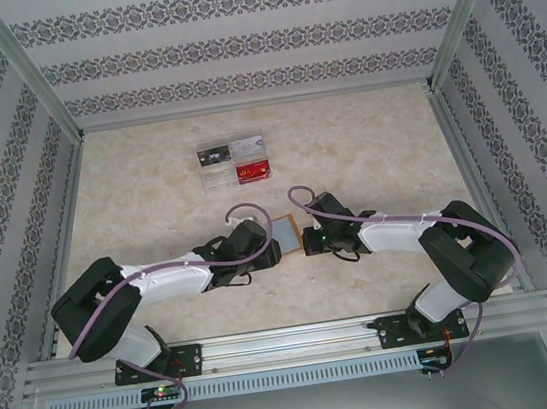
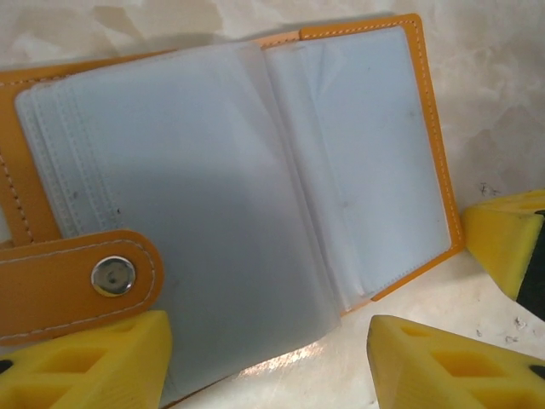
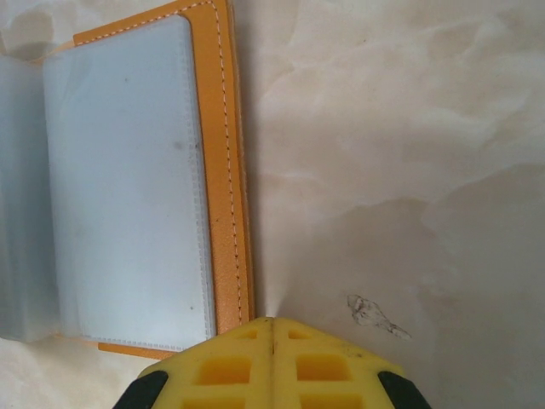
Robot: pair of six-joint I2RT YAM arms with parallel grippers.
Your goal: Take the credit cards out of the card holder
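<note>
Card holder (image 2: 255, 170) lay open at frame centre. Left gripper (image 2: 268, 341) gaped, holding nothing; right gripper (image 3: 272, 328) was clamped closed at the holder's edge.

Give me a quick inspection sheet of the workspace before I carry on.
Surface: marbled table, bare apart from the job's things.
Job's things: card holder lying open, visible sleeves look empty; cards grouped beyond it.
Clutter: nothing seen.
Grippers: left gripper open, fingers either side of a loose sleeve; right gripper shut at the holder's edge.
Cables: purple cables looped above both wrists.
Surroundings: patterned walls, metal frame.
</note>
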